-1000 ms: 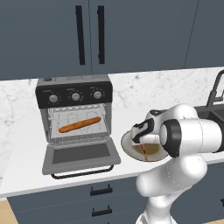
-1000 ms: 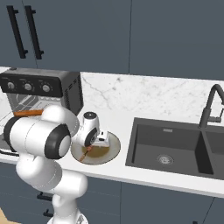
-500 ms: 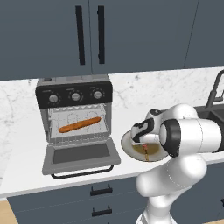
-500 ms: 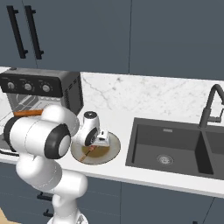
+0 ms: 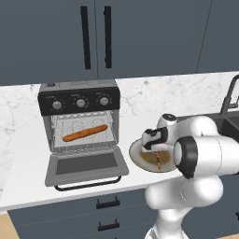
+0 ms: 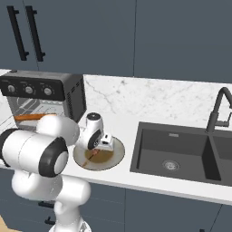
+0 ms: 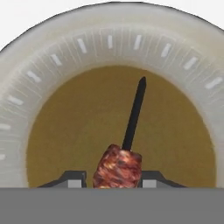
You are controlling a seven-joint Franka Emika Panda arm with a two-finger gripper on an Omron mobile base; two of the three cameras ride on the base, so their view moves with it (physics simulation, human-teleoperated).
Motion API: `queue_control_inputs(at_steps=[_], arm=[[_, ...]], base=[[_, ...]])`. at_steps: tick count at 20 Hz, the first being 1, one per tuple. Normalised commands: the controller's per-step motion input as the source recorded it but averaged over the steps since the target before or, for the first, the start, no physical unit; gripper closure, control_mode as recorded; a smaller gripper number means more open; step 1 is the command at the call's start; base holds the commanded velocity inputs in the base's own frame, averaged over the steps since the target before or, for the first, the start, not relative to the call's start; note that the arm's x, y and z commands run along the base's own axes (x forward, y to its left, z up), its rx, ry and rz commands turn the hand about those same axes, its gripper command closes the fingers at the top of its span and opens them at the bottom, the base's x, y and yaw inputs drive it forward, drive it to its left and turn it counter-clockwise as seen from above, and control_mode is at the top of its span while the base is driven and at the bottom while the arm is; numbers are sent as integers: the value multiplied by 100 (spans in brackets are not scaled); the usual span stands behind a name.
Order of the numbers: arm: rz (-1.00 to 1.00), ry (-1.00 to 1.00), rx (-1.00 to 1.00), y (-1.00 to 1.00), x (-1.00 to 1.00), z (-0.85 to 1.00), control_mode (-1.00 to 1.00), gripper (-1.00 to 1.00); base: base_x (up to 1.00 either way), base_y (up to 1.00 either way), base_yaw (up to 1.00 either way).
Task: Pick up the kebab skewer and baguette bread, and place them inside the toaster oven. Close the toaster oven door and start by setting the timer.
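One of your two items is home: the baguette bread (image 5: 85, 132) lies on the wire rack inside the toaster oven (image 5: 80, 121), slanted, its right end a little higher. The toaster oven door (image 5: 86, 165) hangs dropped open toward you, flat over the near edge of the worktop (image 5: 18, 154), black bar handle at the front.

Now for the second item. Your tool (image 7: 116, 178) is down over the plate (image 7: 39, 57), right of the oven, and in the hand view the kebab skewer (image 7: 127, 140) sits right between the two finger tips, a reddish-brown meat chunk wedged in the gap, the dark stick pointing away across the brown centre of the plate. The fingers bracket the meat closely, but whether they are actually pinching it or only standing beside it, I cannot tell from here. From the left base view you can see the skewer (image 5: 158, 161) low in the plate (image 5: 136, 150), under the hand, so by my reading it is not lifted yet.

So your tally, as I judge it: bread in, skewer at the grasp stage. What's left for you: secure and raise the skewer, carry it left to the rack beside the loaf, swing the door up shut, then turn the timer, presumably one of the three silver knobs (image 5: 80, 102) on the black panel.
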Motion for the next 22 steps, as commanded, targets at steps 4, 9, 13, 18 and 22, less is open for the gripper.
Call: queue_control_inputs(at_steps=[4,9,13,18,22], arm=[[-19,-4,4,-1,-34,63,-100,100],[-25,-3,6,0,-13,78,-100,100],[-30,-2,10,0,-1,68,-100,100],[-40,-8,14,8,-5,42,-100,100],[-48,-15,19,28,-10,21,-100,100]], base=[[0,0,0],[0,0,0],[0,0,0],[0,0,0],[0,0,0]])
